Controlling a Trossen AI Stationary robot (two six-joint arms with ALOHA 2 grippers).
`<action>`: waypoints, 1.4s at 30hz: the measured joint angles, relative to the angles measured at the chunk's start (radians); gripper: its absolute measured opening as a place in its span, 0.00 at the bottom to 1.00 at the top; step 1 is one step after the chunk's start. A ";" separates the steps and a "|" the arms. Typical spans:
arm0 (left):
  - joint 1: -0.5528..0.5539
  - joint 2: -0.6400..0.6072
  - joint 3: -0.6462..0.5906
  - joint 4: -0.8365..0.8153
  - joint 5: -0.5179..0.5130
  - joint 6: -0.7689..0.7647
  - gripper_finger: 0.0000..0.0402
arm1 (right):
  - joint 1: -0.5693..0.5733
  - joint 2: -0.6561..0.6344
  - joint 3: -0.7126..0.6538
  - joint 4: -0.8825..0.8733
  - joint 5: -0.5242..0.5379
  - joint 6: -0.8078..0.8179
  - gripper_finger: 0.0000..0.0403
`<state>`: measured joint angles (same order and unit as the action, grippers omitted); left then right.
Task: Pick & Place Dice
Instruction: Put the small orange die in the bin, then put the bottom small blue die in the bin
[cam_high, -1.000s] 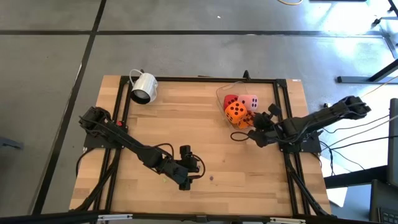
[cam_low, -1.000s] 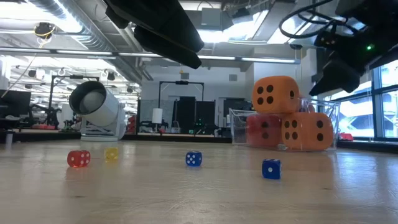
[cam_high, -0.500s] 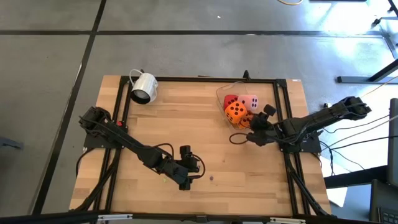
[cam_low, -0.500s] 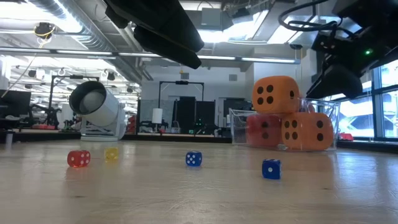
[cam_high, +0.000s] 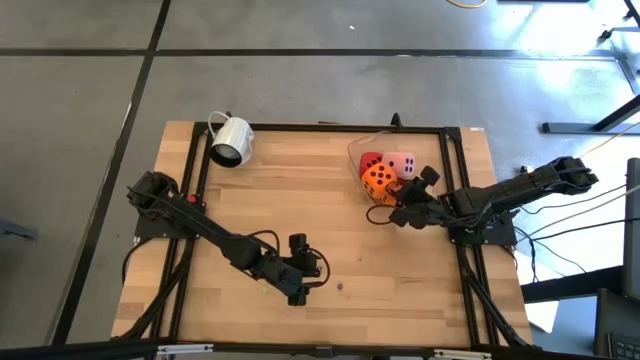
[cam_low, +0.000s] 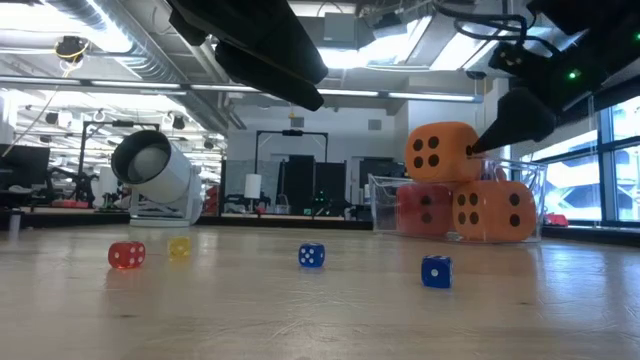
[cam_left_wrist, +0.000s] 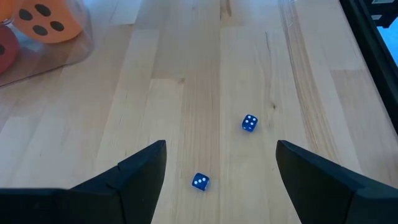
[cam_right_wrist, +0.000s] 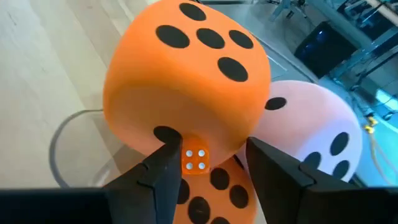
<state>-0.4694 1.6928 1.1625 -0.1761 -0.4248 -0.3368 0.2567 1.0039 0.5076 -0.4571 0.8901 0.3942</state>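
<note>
Several soft dice are piled in a clear container (cam_high: 355, 150) at the table's far right. A red die (cam_high: 371, 160) and a pink die (cam_high: 403, 165) sit behind. One orange die (cam_high: 378, 178) rests on top of the pile, and a second orange die (cam_right_wrist: 208, 196) lies under it. My right gripper (cam_high: 398, 203) stands open at the pile's near right side, slanting down. A tiny orange die (cam_right_wrist: 196, 158) shows between its fingers. My left gripper (cam_high: 312, 278) waits open over the table's near middle. My right gripper has one fingertip (cam_right_wrist: 165, 149) at the lower edge (cam_right_wrist: 163, 132) of the top orange die, coming from the table's right and slanting down. I cannot tell whether it touches the die. The tiny orange die fills only part of the gap between the fingers.
A white lamp stands on its base at the far left corner. Tiny dice lie loose on the wood: red (cam_low: 126, 255), yellow (cam_low: 179, 247) and two blue ones (cam_left_wrist: 249, 123) (cam_left_wrist: 200, 182) in front of my left gripper (cam_left_wrist: 221, 155).
My right gripper has moved a little toward the container, to the table's left, and its fingers now point at the top orange die. The dice pile has kept its place.
</note>
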 joint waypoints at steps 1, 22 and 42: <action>0.000 0.000 0.000 0.000 0.000 0.000 0.73 | 0.000 0.000 0.000 0.001 -0.004 0.014 0.44; 0.000 0.000 0.000 0.000 0.000 0.000 0.73 | 0.000 0.000 0.000 0.000 -0.019 0.345 0.44; 0.000 0.000 0.000 0.000 0.000 -0.001 0.73 | 0.001 0.000 0.000 -0.002 -0.019 0.505 0.44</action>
<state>-0.4698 1.6928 1.1625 -0.1764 -0.4248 -0.3374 0.2575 1.0039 0.5076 -0.4590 0.8711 0.8992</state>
